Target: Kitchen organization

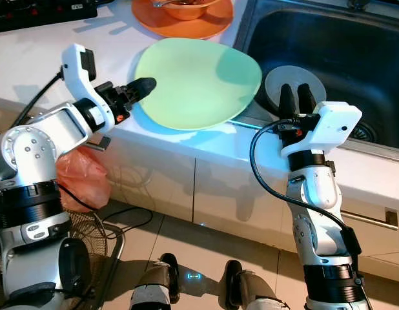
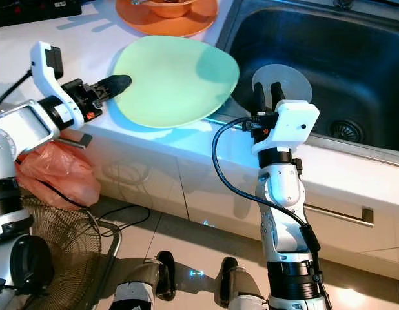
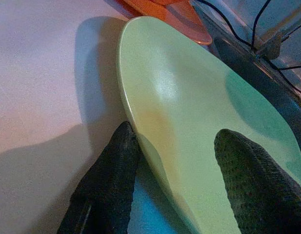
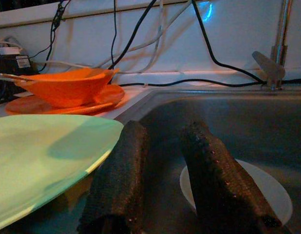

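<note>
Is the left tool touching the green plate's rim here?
Cannot tell. In the left wrist view, the left tool straddles the green plate rim, fingers either side, contact unclear.

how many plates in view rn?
3. Green plate on the counter edge, left gripper straddling its rim. Orange plate behind it, under an orange bowl. White plate in the sink. More could be out of frame.

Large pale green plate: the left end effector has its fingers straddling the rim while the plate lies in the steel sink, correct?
Not quite. The large pale green plate lies on the white countertop, its edge overhanging the steel sink. The left end effector does straddle its rim, as the left wrist view shows.
</note>
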### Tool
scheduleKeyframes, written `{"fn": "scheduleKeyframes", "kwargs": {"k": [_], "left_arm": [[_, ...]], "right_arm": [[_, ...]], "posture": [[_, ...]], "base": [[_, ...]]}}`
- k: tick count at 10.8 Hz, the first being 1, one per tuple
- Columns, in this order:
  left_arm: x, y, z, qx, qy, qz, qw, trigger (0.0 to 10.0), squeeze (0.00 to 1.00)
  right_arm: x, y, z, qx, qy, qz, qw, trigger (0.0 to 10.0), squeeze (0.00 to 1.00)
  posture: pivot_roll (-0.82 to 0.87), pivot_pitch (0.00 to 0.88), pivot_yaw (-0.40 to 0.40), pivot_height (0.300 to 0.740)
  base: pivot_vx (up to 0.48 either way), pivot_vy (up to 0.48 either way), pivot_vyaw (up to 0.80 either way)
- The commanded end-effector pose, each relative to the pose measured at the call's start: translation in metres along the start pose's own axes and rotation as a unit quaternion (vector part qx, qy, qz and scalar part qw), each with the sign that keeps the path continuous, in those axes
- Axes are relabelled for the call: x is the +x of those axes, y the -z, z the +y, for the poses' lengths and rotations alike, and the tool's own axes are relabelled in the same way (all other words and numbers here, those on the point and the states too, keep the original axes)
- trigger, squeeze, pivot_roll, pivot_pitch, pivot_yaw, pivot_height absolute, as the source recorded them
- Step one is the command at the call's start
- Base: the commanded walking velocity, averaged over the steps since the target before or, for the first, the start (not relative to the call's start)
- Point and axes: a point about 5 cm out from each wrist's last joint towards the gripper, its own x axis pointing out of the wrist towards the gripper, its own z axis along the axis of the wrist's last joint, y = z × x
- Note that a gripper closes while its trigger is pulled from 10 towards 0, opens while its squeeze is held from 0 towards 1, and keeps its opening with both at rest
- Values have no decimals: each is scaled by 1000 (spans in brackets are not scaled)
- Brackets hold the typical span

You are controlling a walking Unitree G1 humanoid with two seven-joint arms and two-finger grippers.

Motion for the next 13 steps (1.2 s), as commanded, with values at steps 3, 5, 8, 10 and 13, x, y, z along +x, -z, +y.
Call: {"fn": "scheduleKeyframes", "kwargs": {"k": [3, 5, 8, 10, 13], "left_arm": [[-1, 16, 5, -24, -7, 31, 999, 0, 0], [-1, 17, 6, -25, -6, 26, 999, 0, 0], [-2, 18, 5, -31, -5, 15, 999, 0, 0], [-2, 17, 4, -38, 0, -1, 999, 0, 0], [-3, 16, 2, -57, 4, -32, 998, 0, 0]], "right_arm": [[-3, 3, -3, -3, 4, 8, 1000, 10000, 0], [-3, 3, -2, -4, 1, 10, 1000, 10000, 0], [-3, 4, -3, -5, 0, 13, 1000, 10000, 0], [-3, 5, -2, -5, -2, 15, 1000, 10000, 0], [-2, 6, -3, -7, -1, 18, 1000, 10000, 0]], "posture": [[93, 283, 18, 740], [92, 280, 16, 740], [92, 276, 12, 740], [91, 278, 10, 740], [92, 281, 6, 740]], "base": [[0, 0, 0], [0, 0, 0], [0, 0, 0], [0, 0, 0], [0, 0, 0]]}}
